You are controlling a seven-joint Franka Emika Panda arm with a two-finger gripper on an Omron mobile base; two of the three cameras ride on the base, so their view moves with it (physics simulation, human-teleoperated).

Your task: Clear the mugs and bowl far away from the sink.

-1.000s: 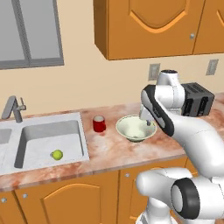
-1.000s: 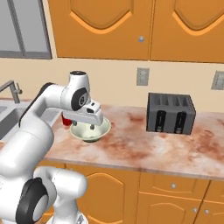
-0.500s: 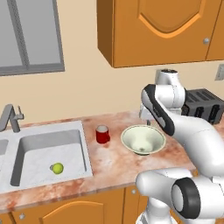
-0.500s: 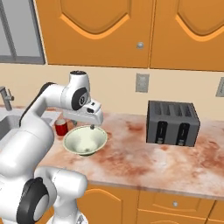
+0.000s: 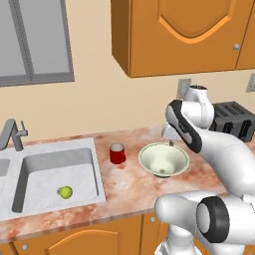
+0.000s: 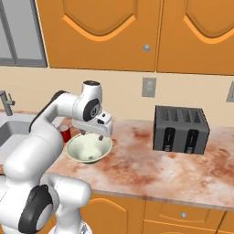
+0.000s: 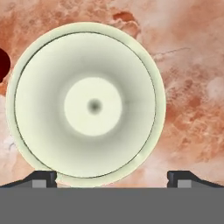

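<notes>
Your gripper (image 7: 111, 179) hangs over the bowl (image 5: 164, 159), jaws spread wide, holding nothing. Bowl sits upright on the counter (image 5: 124, 184), nothing inside. Red mug (image 5: 117, 153) stands just beside it, sink-side. Sink (image 5: 55, 177) right basin holds a yellow-green ball (image 5: 65, 191).

Nothing to read here

Looked over everything and there's no text, label, brand, number or sign anywhere: the red mug (image 5: 117, 153), the bowl (image 7: 86, 105), the toaster (image 6: 181, 129), the cabinet doors (image 6: 100, 32) and the wall outlets (image 6: 148, 87) are all plain, and the marbled counter (image 6: 151, 169) just has its blotchy pattern, no lettering.
</notes>
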